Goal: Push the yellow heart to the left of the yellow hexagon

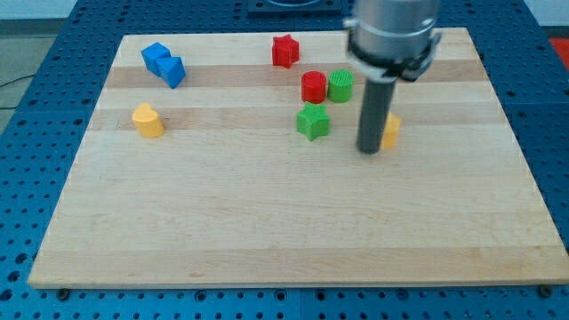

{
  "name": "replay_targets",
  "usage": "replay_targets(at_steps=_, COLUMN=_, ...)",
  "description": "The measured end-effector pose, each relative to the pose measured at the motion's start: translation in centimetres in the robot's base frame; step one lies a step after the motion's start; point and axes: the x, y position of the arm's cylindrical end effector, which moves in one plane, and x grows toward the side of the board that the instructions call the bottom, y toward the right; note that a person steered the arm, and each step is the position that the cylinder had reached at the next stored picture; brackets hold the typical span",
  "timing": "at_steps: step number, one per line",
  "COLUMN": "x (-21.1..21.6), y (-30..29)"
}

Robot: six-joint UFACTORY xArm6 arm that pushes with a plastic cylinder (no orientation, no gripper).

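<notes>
1. Your rod comes down from the view's top, right of the middle. It has no jaws at all, so it cannot open, close or grab; it only pushes.
2. The tip (371, 151) sits on the wooden board (267, 240), right up against a yellow block (391, 130).
3. That yellow block is mostly hidden behind the rod. You can only see a bit of it poking out on the view's right, so its shape is hard to tell.
4. The other yellow block (148, 120) is far off at the view's left. It looks like the heart, but that is not sure.
5. Just left of the tip you see a green star (312, 121).
6. Above the star sit a red block (313, 86) and a green ribbed block (340, 84), side by side and touching.
7. A red star (284, 51) is near the top edge.
8. A blue block (164, 64) lies at the top left.
</notes>
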Motion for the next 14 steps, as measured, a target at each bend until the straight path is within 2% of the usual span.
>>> replay_targets(at_steps=1, x=0.5, y=0.2)
replay_targets(at_steps=2, x=-1.2, y=-1.7)
replay_targets(at_steps=3, x=-3.9, y=-1.0)
replay_targets(at_steps=4, x=-3.1, y=7.4)
replay_targets(at_steps=5, x=2.3, y=3.9)
replay_targets(at_steps=6, x=12.2, y=-7.7)
replay_targets(at_steps=7, x=11.6, y=-24.3)
replay_targets(at_steps=8, x=6.0, y=-35.2)
replay_targets(at_steps=9, x=-0.8, y=-37.7)
replay_targets(at_steps=10, x=-2.7, y=-30.9)
replay_targets(at_steps=11, x=-2.5, y=-25.5)
replay_targets(at_steps=12, x=-4.4, y=-27.1)
replay_targets(at_steps=13, x=-5.2, y=-20.0)
replay_targets(at_steps=14, x=-3.0, y=-16.8)
